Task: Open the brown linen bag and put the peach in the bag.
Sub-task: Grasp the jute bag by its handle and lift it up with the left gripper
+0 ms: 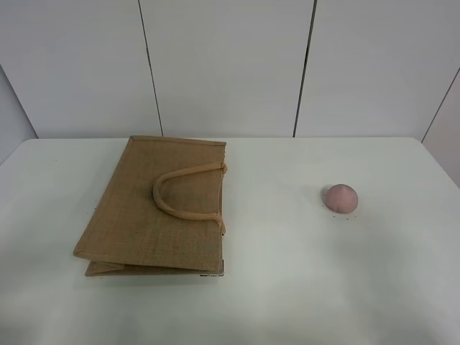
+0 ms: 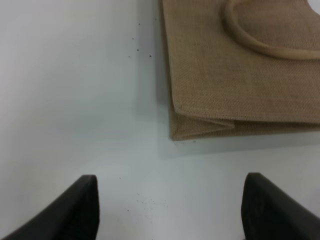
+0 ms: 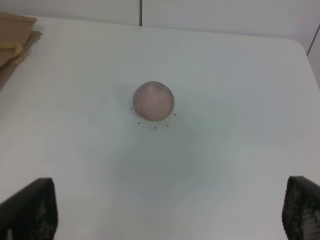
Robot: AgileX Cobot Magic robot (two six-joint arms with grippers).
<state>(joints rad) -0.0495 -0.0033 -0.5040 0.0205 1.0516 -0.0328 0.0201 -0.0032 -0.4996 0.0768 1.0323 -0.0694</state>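
The brown linen bag lies flat and closed on the left half of the white table, its beige loop handles resting on top. Its lower corner shows in the left wrist view. The peach, round and dusty pink, sits alone on the right half; it also shows in the right wrist view. Neither gripper appears in the exterior high view. My left gripper is open and empty, short of the bag's corner. My right gripper is open and empty, well back from the peach.
The white table ends at a panelled wall behind. Small dark specks dot the table around the peach and near the bag's corner. The bag's edge shows at the side of the right wrist view.
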